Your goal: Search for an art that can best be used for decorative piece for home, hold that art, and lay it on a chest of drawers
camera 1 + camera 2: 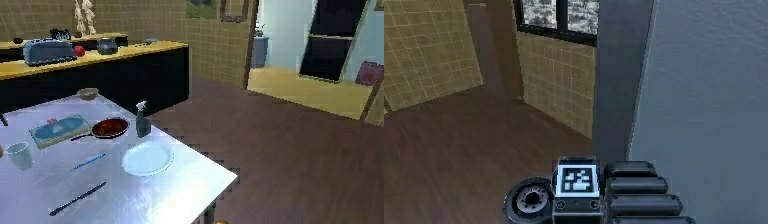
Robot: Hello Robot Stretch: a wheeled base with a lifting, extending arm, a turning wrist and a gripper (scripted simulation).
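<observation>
Brown plank floor [290,150] runs from a tan tiled kitchen toward one bright doorway [300,45] at the forward view's right. One white bench [185,185] fills the lower left. It carries one white plate [147,158], one red frying pan [110,127], one dark spray bottle [143,120] just beside that pan, one book [58,129], one pale cup [19,154], one small bowl [88,94] at the far edge, and two slim utensils: a bluish one [90,160] and a dark one [78,198].

Behind it stands one long wood-topped bench [135,53] with one toaster [48,51], one red apple [79,50] just beside it and one dark pot [107,45]. The single pale statuette [86,17], one decorative piece in sight, stands upright at the back by the tiled wall, well apart from the white bench.

In the arm side view, one window [559,15] sits in the tiled wall. At the bottom edge lies the end effector [532,200], right of one white marker square [579,182]. Its far end is unclear, so I cannot tell whether it grasps anything.
</observation>
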